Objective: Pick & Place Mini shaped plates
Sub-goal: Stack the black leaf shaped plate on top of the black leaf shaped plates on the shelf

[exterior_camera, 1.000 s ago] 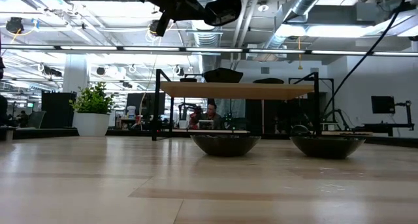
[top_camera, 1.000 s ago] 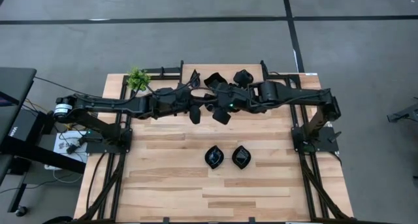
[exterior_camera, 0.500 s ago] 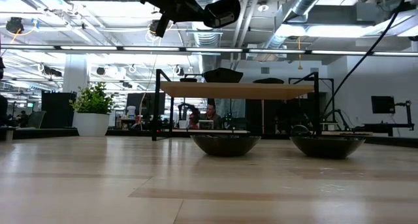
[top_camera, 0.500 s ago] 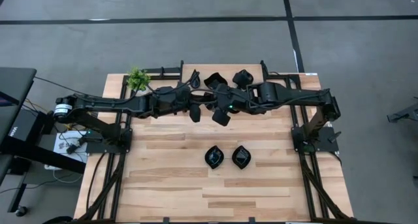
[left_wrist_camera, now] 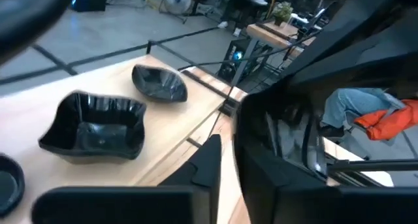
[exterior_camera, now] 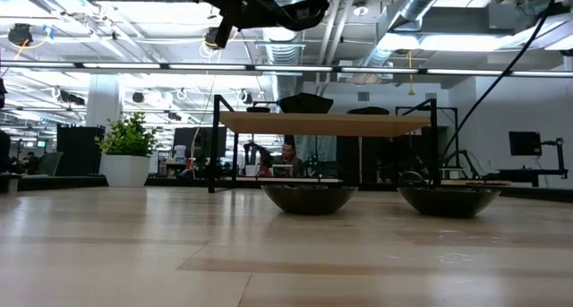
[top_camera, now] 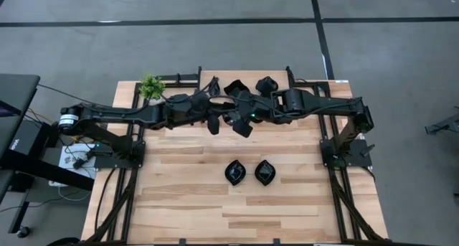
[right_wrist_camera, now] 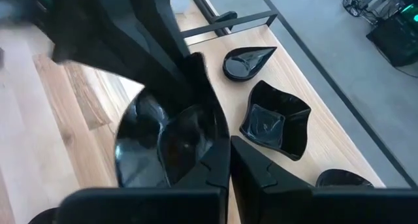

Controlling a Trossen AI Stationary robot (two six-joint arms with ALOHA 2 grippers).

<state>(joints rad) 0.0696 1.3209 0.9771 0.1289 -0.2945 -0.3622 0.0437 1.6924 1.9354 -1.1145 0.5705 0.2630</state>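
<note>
While arms overlap above the shelf | right gripper (top_camera: 242, 125) fingers closed on plate (right_wrist_camera: 163, 145) | left gripper (top_camera: 214, 123) fingers unclear

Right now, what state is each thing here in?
Right gripper: fingers shut on a leaf-like plate, held high above the table.
Left gripper: raised, close beside the right one.
Wavy square plate: upright, empty, on the shelf.
Teardrop plate: upright, empty, on the shelf.
Two plates: side by side on the table, apart.
Potted plant: upright.
</note>
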